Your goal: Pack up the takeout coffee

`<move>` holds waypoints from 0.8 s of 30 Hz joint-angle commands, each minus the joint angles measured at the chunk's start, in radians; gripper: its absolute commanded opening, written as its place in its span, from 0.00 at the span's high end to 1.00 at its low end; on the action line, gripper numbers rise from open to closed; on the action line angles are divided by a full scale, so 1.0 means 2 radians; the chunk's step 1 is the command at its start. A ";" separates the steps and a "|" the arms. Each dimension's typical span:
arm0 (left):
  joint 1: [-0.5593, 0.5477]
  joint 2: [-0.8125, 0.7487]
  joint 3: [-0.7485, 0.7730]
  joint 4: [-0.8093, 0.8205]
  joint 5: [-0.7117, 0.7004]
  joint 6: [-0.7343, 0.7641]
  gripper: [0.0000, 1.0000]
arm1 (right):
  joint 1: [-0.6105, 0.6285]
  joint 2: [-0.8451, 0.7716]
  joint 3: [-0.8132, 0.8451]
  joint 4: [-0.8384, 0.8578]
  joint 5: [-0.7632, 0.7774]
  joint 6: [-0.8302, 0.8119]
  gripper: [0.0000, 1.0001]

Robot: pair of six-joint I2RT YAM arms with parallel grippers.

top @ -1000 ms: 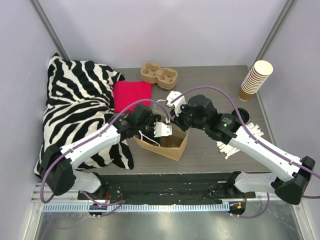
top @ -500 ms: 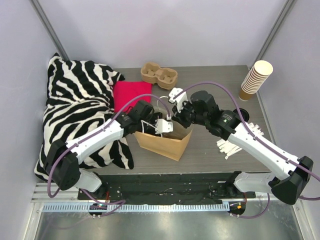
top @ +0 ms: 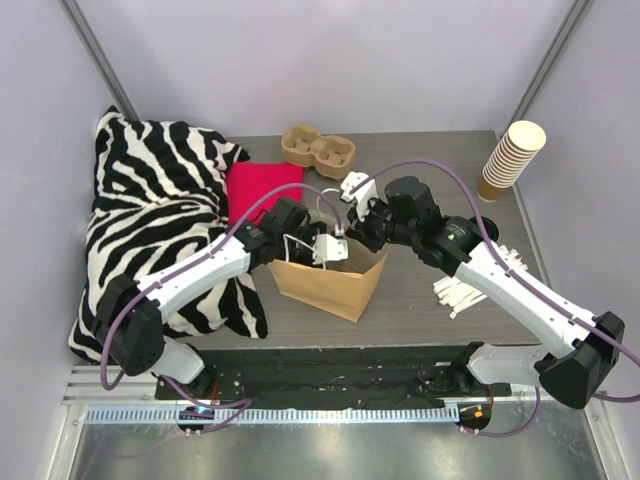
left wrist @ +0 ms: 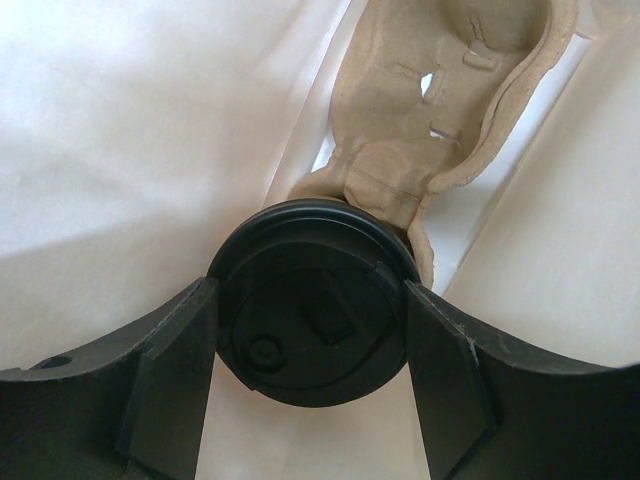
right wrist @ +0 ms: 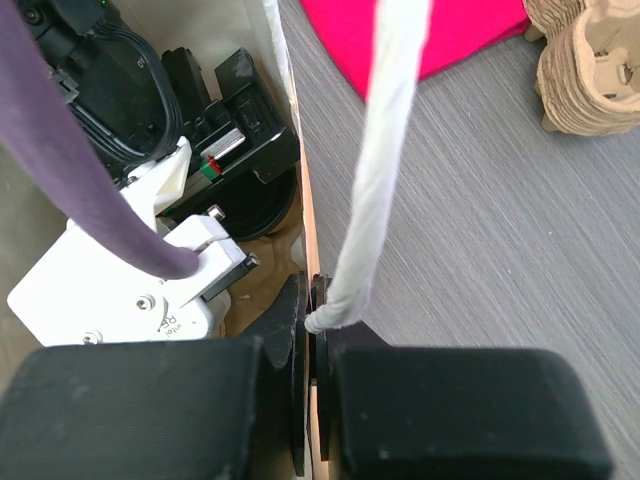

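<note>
Left wrist view has the left gripper [left wrist: 308,292] clamped on the takeout coffee [left wrist: 300,335]: its two dark fingers [left wrist: 170,380] press against opposite sides of the black lid, seen from straight above, so the cup's body is hidden. Pale walls of the paper bag [top: 325,285] rise around the cup, which sits inside the bag, and just beyond the lid lies a moulded pulp piece [left wrist: 430,130], its near end touching the lid's rim; whether the cup rests on the bag's floor cannot be told. From above, the left wrist reaches down into the bag's open mouth from the left. The right gripper [right wrist: 308,300] is pinched closed on the bag's top edge, right where the white twisted handle [right wrist: 385,150] is fixed, holding that side of the mouth. The bag stands upright on the grey table [top: 420,160], near its front middle. Behind it lie a red cloth [top: 262,188] and a pulp cup carrier [top: 318,150]. A zebra-striped fabric [top: 160,220] fills the left side, and a tilted stack of lidless cups [top: 510,158] stands at the far right.
</note>
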 commanded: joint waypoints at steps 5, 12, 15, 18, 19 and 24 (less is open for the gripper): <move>-0.003 -0.014 -0.008 -0.027 -0.040 -0.021 0.43 | -0.002 -0.018 -0.001 0.050 -0.012 -0.020 0.99; -0.020 -0.028 0.006 -0.023 -0.046 -0.034 0.28 | -0.002 -0.024 -0.007 0.056 -0.016 -0.030 0.99; -0.025 -0.031 0.016 -0.027 -0.046 -0.039 0.20 | -0.002 -0.025 -0.009 0.056 -0.017 -0.032 0.99; -0.027 -0.032 0.026 -0.032 -0.048 -0.043 0.09 | -0.002 -0.025 -0.009 0.056 -0.017 -0.034 0.99; -0.028 -0.032 0.029 -0.032 -0.048 -0.044 0.07 | -0.002 -0.026 -0.010 0.056 -0.016 -0.036 0.99; -0.031 -0.031 0.044 -0.039 -0.048 -0.050 0.00 | -0.002 -0.028 -0.014 0.056 -0.017 -0.039 0.99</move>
